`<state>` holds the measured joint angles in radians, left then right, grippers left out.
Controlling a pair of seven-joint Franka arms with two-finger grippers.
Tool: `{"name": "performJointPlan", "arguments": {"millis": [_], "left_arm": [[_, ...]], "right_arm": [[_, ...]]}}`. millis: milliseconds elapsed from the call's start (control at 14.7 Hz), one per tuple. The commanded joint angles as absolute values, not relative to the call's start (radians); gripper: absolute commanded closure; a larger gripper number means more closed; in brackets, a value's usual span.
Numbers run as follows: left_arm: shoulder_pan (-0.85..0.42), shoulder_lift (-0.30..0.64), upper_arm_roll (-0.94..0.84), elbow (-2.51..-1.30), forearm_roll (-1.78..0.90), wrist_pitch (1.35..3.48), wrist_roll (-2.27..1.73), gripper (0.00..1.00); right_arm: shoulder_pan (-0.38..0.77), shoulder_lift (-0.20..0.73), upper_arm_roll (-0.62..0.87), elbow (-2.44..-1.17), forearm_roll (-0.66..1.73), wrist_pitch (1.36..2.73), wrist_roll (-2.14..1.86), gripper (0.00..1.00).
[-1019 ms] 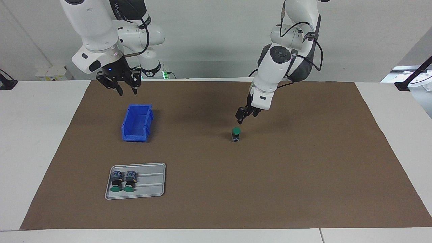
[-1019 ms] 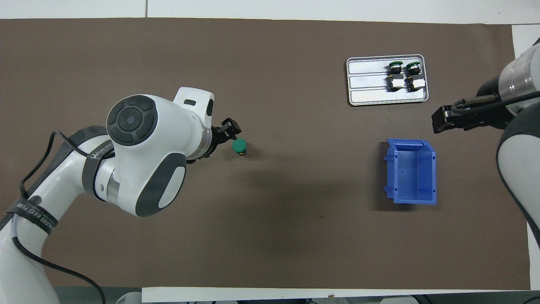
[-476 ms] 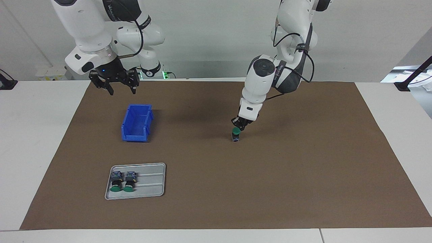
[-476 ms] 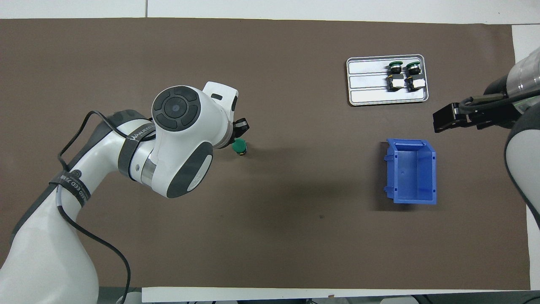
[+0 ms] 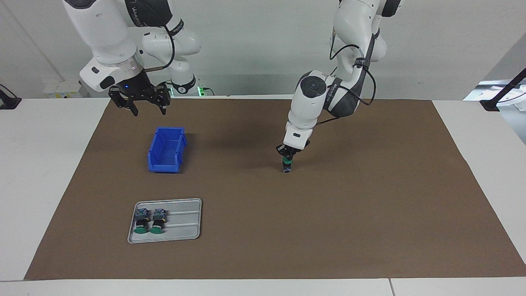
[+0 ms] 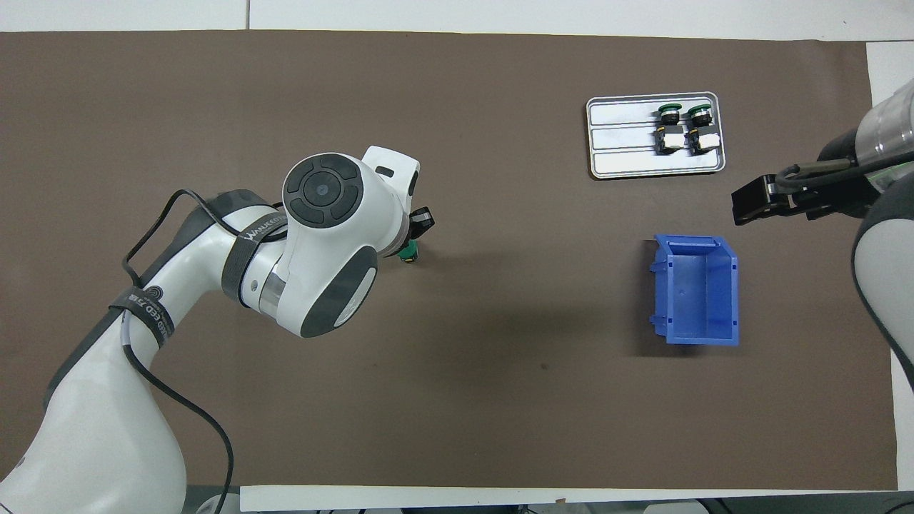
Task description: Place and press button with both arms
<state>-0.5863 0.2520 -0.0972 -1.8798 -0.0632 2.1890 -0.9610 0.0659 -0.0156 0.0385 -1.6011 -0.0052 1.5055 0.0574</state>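
Brown mat (image 5: 370,213) mid-table: left gripper (image 5: 289,155) hides the upright button's (image 5: 287,166) green cap, fingers' state unclear; right gripper (image 5: 139,100) spread.

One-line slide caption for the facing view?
Left end effector down on the upright button; right end effector waits above the blue bin.

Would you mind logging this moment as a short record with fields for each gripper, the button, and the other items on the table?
left gripper: down on top of the button, tip at its green cap
button: upright on the brown mat, mid-table
right gripper: open, waiting in the air at the right arm's end of the table
blue bin: on the mat, nothing visible inside
grey tray: holds two more buttons lying side by side, farther from the robots than the bin
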Motion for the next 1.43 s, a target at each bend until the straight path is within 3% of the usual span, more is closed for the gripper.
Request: {"name": "performJointPlan", "arguments": {"millis": [0, 747, 1223, 1359], "left_arm": [[-0.598, 0.25, -0.092, -1.91, -0.044, 2.233, -0.953, 1.0], [-0.62, 0.256, -0.094, -1.986, -0.044, 2.296, -0.913, 1.0], [-0.58, 0.181, -0.086, -1.893, -0.051, 2.143, -0.894, 0.96], [-0.545, 0.169, -0.084, -1.85, -0.055, 2.068, -0.873, 0.9]], "right_arm": [[0.055, -0.028, 0.043, -1.623, 0.011, 1.542, 0.063, 0.16], [0.043, -0.028, 0.043, -1.623, 0.011, 1.542, 0.058, 0.11], [0.044, -0.028, 0.043, -1.621, 0.011, 1.542, 0.057, 0.07], [0.044, -0.028, 0.043, -1.62, 0.014, 1.545, 0.043, 0.02]]}}
